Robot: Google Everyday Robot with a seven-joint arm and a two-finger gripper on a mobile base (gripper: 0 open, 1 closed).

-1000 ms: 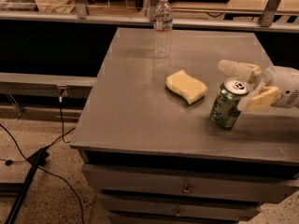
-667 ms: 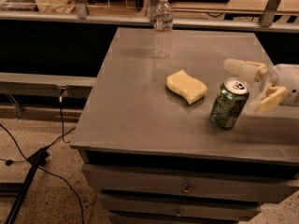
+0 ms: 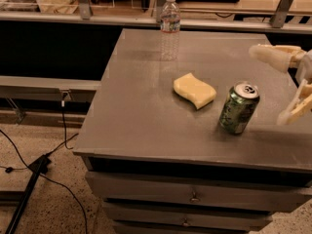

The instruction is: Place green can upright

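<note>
If you're wondering where this one stands, I'd say it's pretty much done, so here's everything measured off the green can (image 3: 238,108). Biggest first: the grey cabinet table (image 3: 136,116) that the can stands on. It has a flat matte metal top, a bit scuffed and dully reflective, with drawers and little knobs stacked below. The can sits toward its front right part.

Next down is the gripper (image 3: 269,86), just right of the can and clear of it. Its two pale, plasticky fingers (image 3: 270,55) are spread wide, one up behind the can's top and one lower at its right side, with nothing between them. My read is the spread keeps them from nudging the can, since thin aluminium on a small base would tip at a light brush.

Then the water bottle (image 3: 170,28), well behind and left of the can near the back edge. It's clear ribbed plastic with a white cap and a label band, and I'd guess it's no part of the job. The sponge (image 3: 194,90) lies flat just left of the can and apart from it, soft yellow with a wavy S outline.

Smallest is the can itself: shiny green with pale markings, silver lid and pull tab facing up, base down on the tabletop, maybe leaning a hair though that could be my angle
</note>
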